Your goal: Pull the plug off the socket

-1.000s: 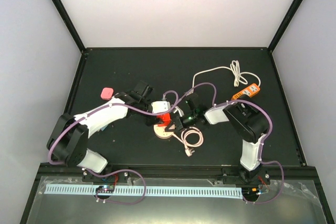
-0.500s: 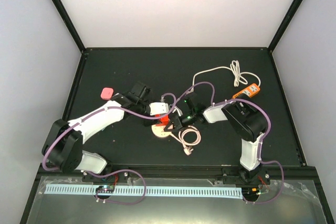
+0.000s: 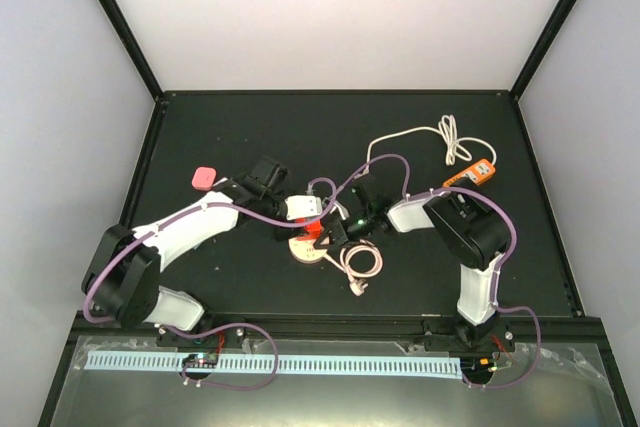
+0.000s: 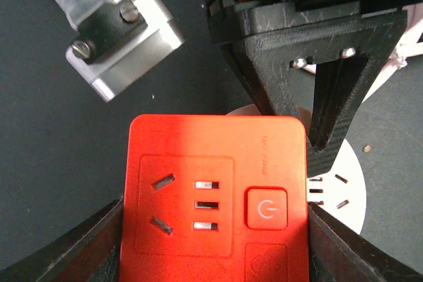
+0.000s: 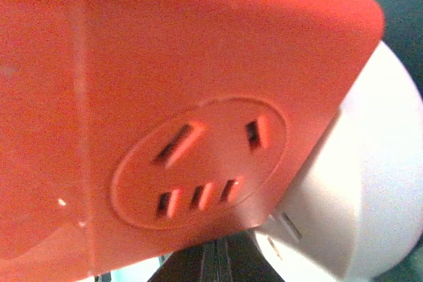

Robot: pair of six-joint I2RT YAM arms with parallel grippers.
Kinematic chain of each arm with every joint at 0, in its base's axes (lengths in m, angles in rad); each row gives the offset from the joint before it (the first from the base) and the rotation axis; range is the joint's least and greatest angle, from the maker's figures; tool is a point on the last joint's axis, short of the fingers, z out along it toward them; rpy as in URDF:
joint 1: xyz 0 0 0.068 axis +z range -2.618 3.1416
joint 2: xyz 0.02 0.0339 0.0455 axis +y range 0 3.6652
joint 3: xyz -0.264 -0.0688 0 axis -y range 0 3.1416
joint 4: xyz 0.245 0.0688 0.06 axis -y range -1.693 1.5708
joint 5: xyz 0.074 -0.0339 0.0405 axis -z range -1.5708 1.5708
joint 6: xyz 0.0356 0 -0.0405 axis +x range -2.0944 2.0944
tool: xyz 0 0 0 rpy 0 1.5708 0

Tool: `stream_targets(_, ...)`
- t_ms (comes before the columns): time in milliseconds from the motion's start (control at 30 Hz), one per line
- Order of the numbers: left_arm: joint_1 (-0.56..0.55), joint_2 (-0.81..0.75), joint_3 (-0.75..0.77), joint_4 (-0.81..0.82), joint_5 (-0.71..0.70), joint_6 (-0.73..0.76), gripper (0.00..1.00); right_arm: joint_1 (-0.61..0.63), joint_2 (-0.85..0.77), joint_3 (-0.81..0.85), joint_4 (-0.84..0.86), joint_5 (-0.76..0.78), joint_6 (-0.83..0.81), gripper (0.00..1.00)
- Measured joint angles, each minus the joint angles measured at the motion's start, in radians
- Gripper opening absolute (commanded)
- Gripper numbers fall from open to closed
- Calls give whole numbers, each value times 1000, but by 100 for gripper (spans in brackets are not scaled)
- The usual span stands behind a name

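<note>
At table centre, the left gripper (image 4: 215,232) clamps the red power cube (image 4: 217,189) by its sides, with the cube seated on the white round socket (image 4: 348,193). The right gripper (image 4: 322,142), shut and empty, rests its tip at the cube's right edge. Separation looks pending: it calls for a firm hold and a straight pull apart.

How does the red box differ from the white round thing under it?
The red box is square with a power button; the white piece is round, no button visible. The left pincer grips the red box; the white piece lies beneath it. Both have plug slots.
</note>
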Motion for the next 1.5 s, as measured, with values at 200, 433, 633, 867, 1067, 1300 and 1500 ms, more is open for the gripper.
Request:
stream_targets(200, 0, 37, 1, 13, -18, -24, 12, -14, 6, 23, -41, 12, -14, 1)
stream_targets(433, -3, 37, 18, -11, -21, -39, 11, -14, 9, 47, -98, 14, -43, 1)
stream_targets(633, -2, 35, 35, -33, -8, -73, 11, -14, 12, 66, -142, 13, -64, 1)
stream_targets(867, -14, 14, 2, -1, -47, -72, 9, -16, 21, 77, -159, 8, -78, 1)
stream_targets(1067, -68, -76, -69, 48, -127, -54, 9, -15, 24, 82, -174, -3, -83, 1)
stream_targets(1300, -95, -140, -73, 42, -150, -55, 6, -17, 30, 90, -188, -3, -87, 1)
stream_targets(1500, -93, -137, -65, 37, -143, -58, 6, -17, 30, 92, -194, -3, -90, 1)
